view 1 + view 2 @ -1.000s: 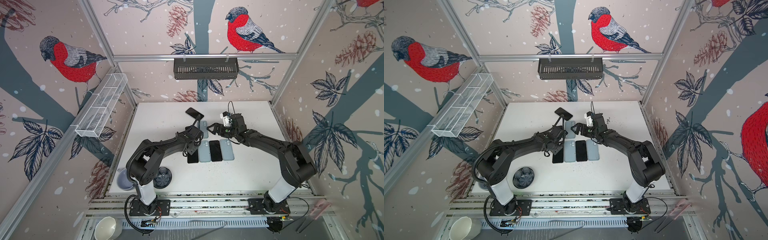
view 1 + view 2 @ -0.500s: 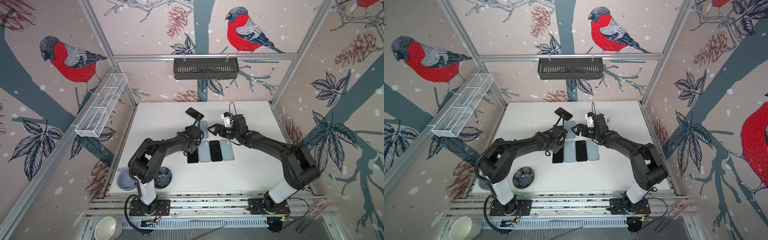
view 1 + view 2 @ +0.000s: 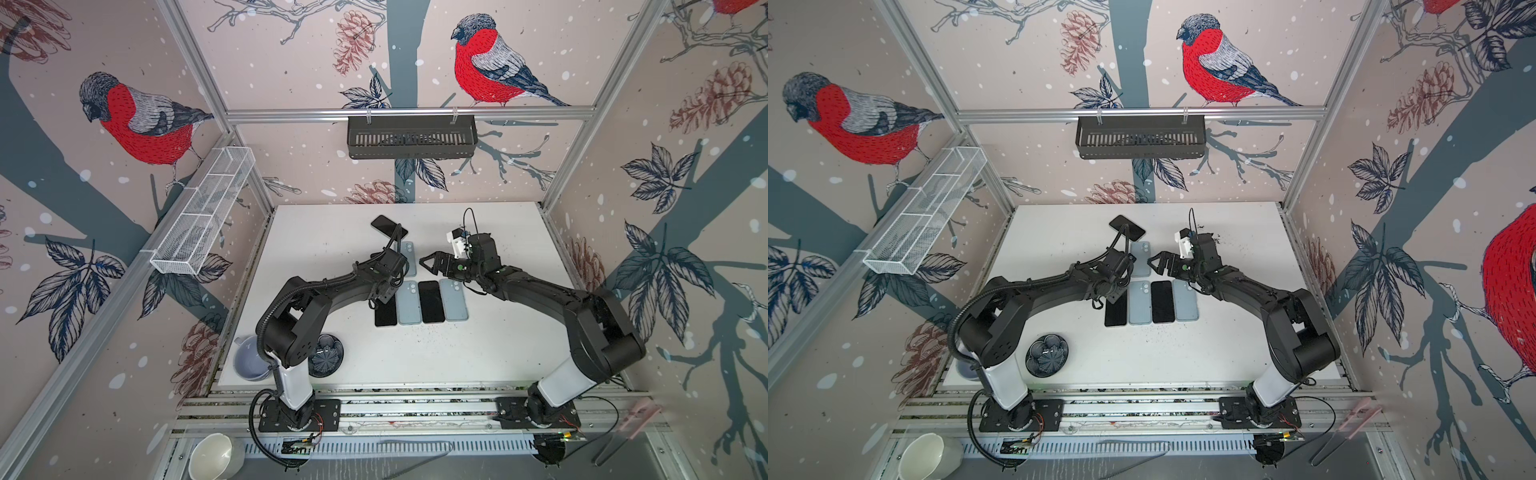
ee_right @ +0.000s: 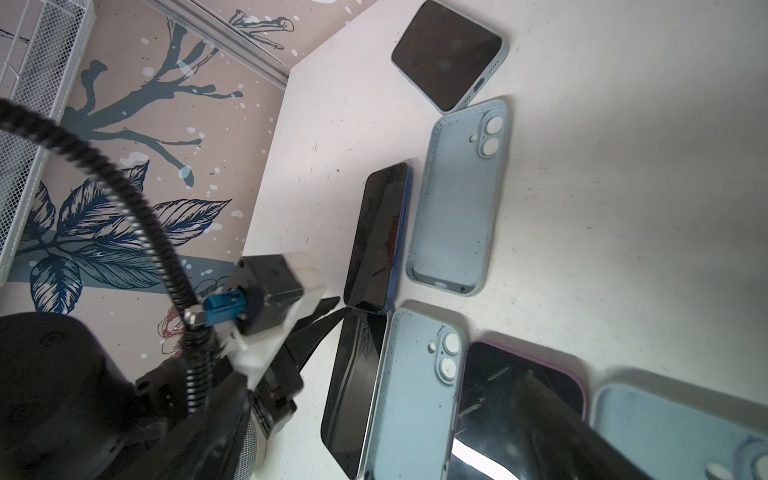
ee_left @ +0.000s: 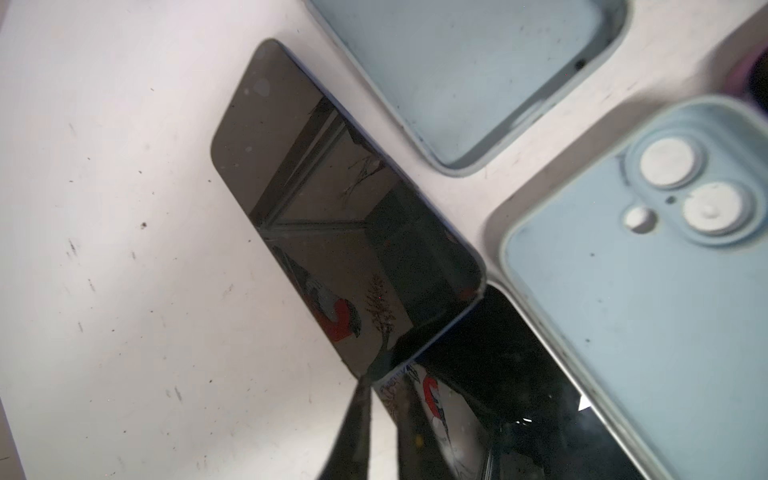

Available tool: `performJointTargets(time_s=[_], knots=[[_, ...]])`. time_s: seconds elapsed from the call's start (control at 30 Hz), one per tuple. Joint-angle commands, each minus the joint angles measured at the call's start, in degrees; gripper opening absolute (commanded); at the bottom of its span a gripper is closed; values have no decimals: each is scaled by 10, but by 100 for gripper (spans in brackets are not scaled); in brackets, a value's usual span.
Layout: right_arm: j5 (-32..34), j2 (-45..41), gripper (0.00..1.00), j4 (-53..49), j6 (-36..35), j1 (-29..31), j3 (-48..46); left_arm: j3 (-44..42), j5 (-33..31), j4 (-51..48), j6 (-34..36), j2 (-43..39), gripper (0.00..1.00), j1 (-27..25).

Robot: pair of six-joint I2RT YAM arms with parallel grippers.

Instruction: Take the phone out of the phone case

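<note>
setting a bare phone down beside its empty blue case, the left gripper shows its thin fingers a sliver apart at the phone's near corner, about mid-table. whether they pinch that corner or merely touch it cannot be told. the right gripper hangs spread wide and empty above the table, just on the right-edge side of the case.

the step looks nearly done. finishing it well likely means parting the fingers clear of the corner first, then backing off along the fingers' own line rather than sideways. a second phone lies touching, or all but touching, that same corner, and a nudge could skate one onto the other.

in both top views the left arm covers the phone and the fingertips alike. the left wrist view gives the fingers only as dark blurs, and reflections on the glass muddy where each phone ends. a cased phone lies nearer the far edge, and another case runs off the frame in the right wrist view.
</note>
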Motion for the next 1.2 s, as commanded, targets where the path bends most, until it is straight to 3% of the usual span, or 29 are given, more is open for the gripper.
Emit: performJointTargets(time_s=[0.0,0.1,0.43,0.97,1.17], knots=[[-9,-9,100,19,-6,-7,-8,0,25,-15,-11,-22,33,1],[-16,-11,100,26,-3,-13,-15,-1,31,-37,-12,-25,41,1],[-25,-12,100,37,0,-28,-34,11,54,-75,-20,5,37,0],[-50,-1,100,73,18,-40,-52,16,-53,-28,-31,33,34,6],[-79,21,100,117,49,-42,-62,31,-40,-11,-30,52,34,25]])
